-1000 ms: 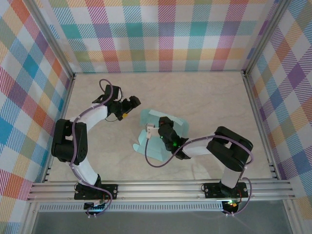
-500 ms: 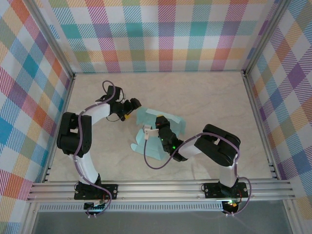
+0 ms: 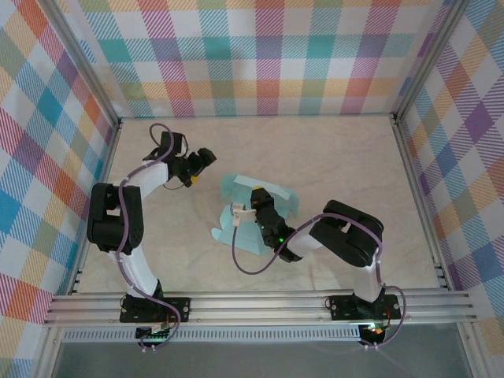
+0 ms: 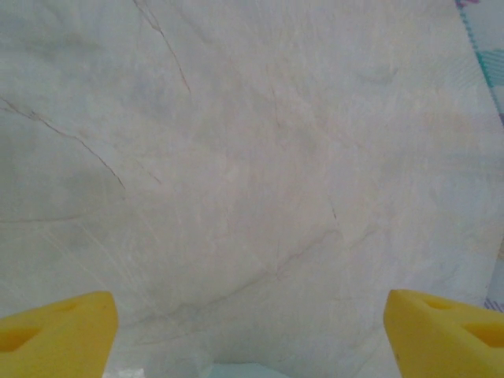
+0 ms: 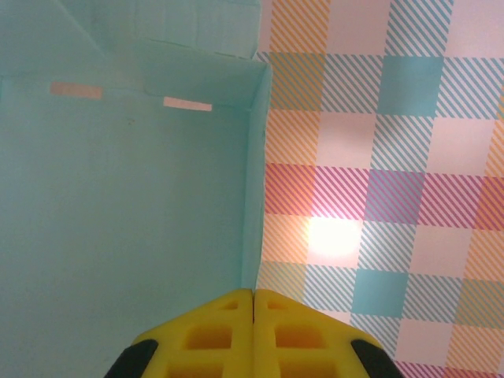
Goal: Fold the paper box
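The paper box (image 3: 239, 190) is a pale mint card sheet, partly folded up, lying mid-table. My right gripper (image 3: 257, 194) sits over it. In the right wrist view its yellow fingers (image 5: 216, 331) are pressed together on the upright edge of a mint wall of the box (image 5: 126, 197), which runs down between the tips (image 5: 253, 298). My left gripper (image 3: 198, 167) hangs to the upper left of the box, apart from it. Its yellow fingertips (image 4: 55, 331) stand wide apart over bare table, with a sliver of mint card (image 4: 236, 370) at the bottom edge.
Plaid walls (image 3: 260, 55) close in the pale marbled table (image 3: 339, 157) on three sides, and an aluminium rail (image 3: 260, 307) runs along the near edge. Purple cables loop beside both arms. The plaid wall (image 5: 378, 157) fills the right of the right wrist view.
My left gripper has drawn back up and to the left, away from the box. The right gripper has stayed shut on the box and shifted it slightly left.
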Controlling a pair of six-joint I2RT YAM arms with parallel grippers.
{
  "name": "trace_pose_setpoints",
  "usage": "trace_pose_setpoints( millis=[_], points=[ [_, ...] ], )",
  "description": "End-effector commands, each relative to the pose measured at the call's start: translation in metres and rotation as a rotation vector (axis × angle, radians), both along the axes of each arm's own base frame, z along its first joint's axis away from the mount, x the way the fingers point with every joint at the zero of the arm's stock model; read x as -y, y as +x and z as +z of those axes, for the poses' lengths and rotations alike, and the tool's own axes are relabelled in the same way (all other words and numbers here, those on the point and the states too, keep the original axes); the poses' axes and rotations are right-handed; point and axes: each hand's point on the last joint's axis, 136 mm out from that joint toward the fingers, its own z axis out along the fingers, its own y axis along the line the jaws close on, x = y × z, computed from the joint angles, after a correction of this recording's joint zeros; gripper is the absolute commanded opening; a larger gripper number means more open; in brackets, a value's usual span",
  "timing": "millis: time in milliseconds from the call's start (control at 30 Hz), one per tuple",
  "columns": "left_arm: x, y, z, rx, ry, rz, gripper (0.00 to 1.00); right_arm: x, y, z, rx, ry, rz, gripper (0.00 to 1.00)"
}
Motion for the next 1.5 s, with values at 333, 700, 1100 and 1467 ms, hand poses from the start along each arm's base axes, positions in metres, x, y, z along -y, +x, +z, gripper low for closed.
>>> trace_pose_setpoints(
  millis=[333,700,1100,1467],
  points=[
    [0.015,-0.009,-0.037,-0.142,-0.036,-0.062,0.61,-0.006,-0.002,-0.01,0.059,-0.003,0.031,0.0],
    [0.067,-0.023,-0.032,-0.064,-0.07,-0.25,0.42,-0.002,0.002,-0.009,0.039,0.024,0.013,0.0],
    [0.07,-0.054,-0.02,-0.043,-0.061,-0.294,0.42,-0.002,0.011,-0.014,0.001,0.04,-0.008,0.0],
    [0.029,-0.105,0.023,0.041,0.023,-0.07,0.59,0.016,0.022,-0.015,-0.101,0.098,-0.073,0.0]
  ],
)
